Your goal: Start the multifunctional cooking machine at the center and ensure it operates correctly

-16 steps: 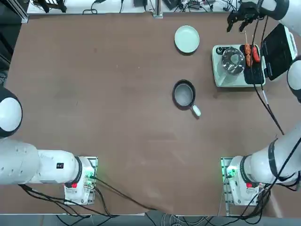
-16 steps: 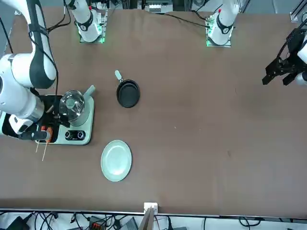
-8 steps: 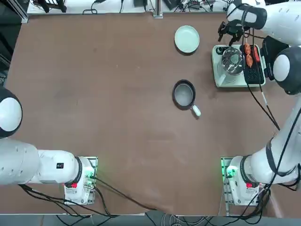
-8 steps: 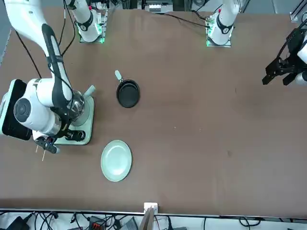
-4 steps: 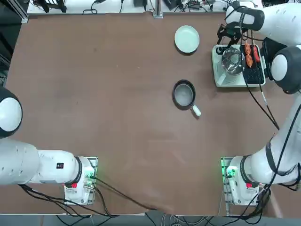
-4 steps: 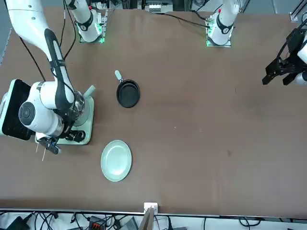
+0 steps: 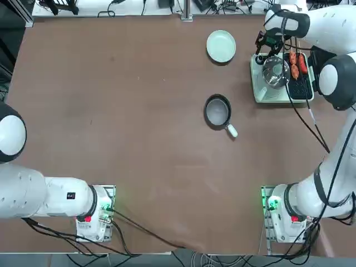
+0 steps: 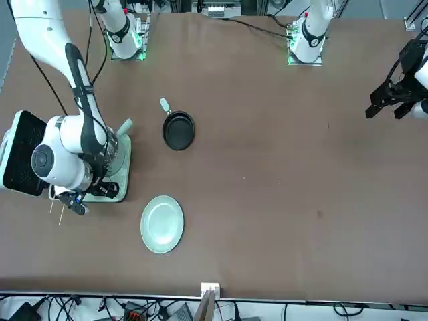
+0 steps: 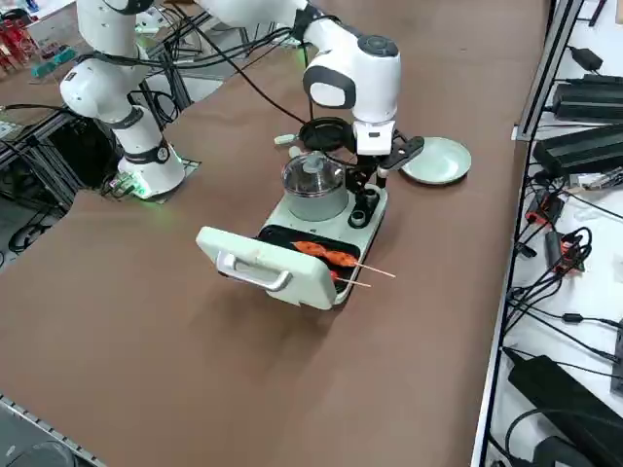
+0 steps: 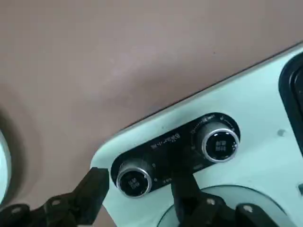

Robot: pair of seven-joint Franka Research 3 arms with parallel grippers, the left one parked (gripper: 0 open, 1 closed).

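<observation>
Right arm (image 7: pixel 334 25) came down, jaws above knobs (image 10: pixel 220 144)

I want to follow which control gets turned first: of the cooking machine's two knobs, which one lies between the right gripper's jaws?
The knob farther from the black grill plate: this knob sits between the right gripper's open jaws; the other lies outside them.

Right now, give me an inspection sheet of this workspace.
Surface: brown tabletop, faint marks
Job's things: cooking machine, steel pot aboard, skewered food on its black grill plate, lid open
Knobs: two, at one end
Clutter: pale plate, small black frying pan
Right claw: open, at the knobs, one knob between its fingers
Cables: along the right arm, more beyond the table
Surroundings: black equipment beside the table; people: nothing seen
</observation>
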